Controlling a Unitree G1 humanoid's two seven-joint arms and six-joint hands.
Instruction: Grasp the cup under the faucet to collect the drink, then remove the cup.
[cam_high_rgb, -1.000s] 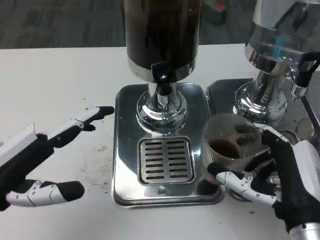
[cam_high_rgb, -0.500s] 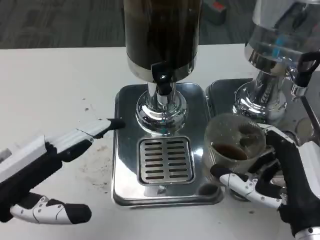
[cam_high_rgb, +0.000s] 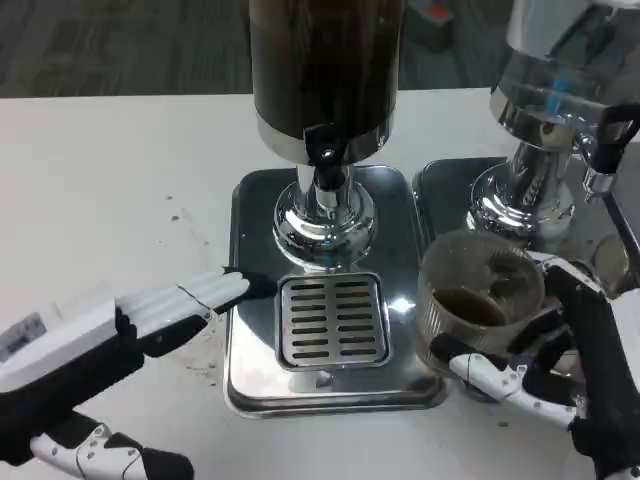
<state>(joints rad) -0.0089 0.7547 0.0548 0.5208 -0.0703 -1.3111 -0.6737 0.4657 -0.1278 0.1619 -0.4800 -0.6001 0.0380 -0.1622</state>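
Cup of clear ribbed glass (cam_high_rgb: 478, 300) sits at about four o'clock from the middle of the head view, off the right edge of the silver drip tray (cam_high_rgb: 250, 300) and clear of the black faucet (cam_high_rgb: 322, 150), which stands at twelve o'clock from the slotted grate (cam_high_rgb: 331, 320). Inside the glass lies a shallow pool of dark brown drink, and its walls show a brownish film. The tall dispenser with the dark tank (cam_high_rgb: 325, 70) holds dark liquid above the faucet; at two o'clock a second clear-tanked dispenser (cam_high_rgb: 560, 80) rises on its own chrome foot. The right hand (cam_high_rgb: 560, 365) grips the cup from five o'clock, fingers wrapped round its lower wall from both sides. The left hand (cam_high_rgb: 110, 350) lies at eight o'clock with its fingers stretched out side by side, holding nothing; the fingertips (cam_high_rgb: 245, 285) reach the tray's left rim beside the grate, though whether they touch it I cannot tell. Brown specks dot the white table (cam_high_rgb: 120, 170) near that hand.
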